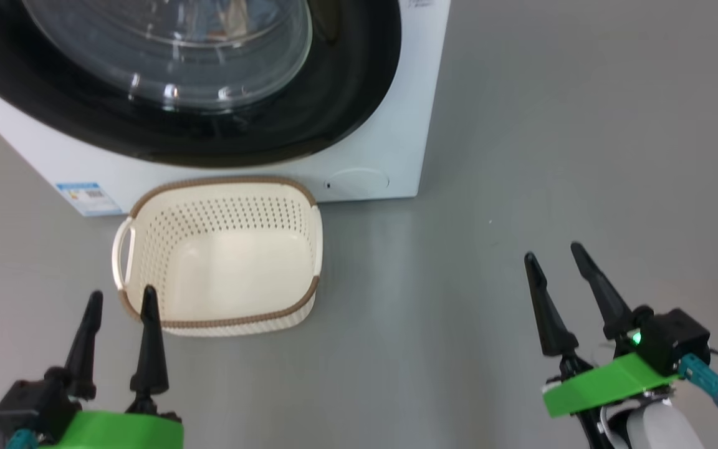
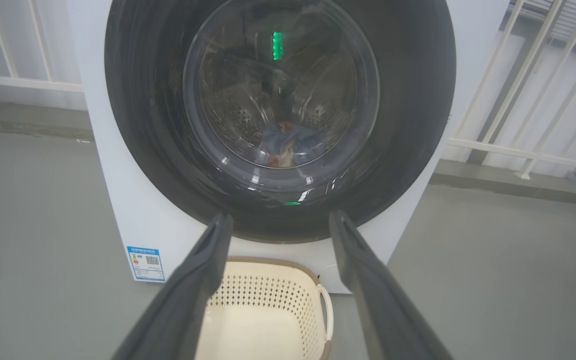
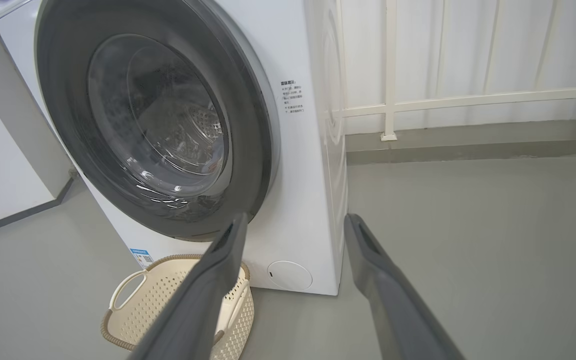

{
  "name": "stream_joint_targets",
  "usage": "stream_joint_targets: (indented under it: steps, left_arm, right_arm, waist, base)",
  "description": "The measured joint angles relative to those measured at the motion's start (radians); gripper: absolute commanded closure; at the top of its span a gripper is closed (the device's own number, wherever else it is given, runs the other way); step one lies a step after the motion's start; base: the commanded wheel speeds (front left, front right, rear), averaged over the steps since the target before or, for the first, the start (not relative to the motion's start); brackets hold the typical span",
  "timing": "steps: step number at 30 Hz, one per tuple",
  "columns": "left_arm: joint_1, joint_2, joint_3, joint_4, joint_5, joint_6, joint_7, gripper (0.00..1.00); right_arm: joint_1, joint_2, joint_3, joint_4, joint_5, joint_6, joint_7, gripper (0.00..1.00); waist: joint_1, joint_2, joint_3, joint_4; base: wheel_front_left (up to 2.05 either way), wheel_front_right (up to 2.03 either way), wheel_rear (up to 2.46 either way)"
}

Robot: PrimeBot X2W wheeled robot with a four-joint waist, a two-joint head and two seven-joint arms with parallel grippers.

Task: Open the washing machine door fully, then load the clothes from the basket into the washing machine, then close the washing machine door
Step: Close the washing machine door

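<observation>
Washing machine door (image 2: 280,110), glossy black rim, bulging glass: shut on white washing machine (image 1: 390,143). Blue clothes (image 2: 288,142) behind glass. Perforated cream basket (image 1: 222,218) on floor (image 1: 521,156), just below. My left jaws and right jaws: spread wide, gripping nothing.

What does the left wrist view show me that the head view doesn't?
Left wrist: the clothes, blue fabric lying in the drum behind the glass, and a white railing. Head: the right gripper, jaws open. Both: the closed washing machine door, the empty basket in front of it, and the blue label sticker.
</observation>
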Motion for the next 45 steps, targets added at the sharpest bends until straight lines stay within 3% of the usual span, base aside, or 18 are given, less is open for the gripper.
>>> stream_joint_targets:
  steps: [15,45]
  left_arm:
    - [0.114,-0.001,0.030,0.003,0.037,-0.001,0.000,0.00]
    - [0.191,-0.001,0.038,0.016,0.074,-0.001,0.000,0.00]
  right_arm:
    - [0.123,0.007,-0.034,-0.019,0.040,0.000,0.000,0.00]
    - [0.194,0.012,-0.071,-0.014,0.045,0.000,0.007,0.00]
  waist:
    - [0.0000,0.0000,-0.103,-0.043]
    - [0.0000,0.0000,-0.200,-0.029]
  base:
    - [0.00,0.00,0.00]
    - [0.00,0.00,0.00]
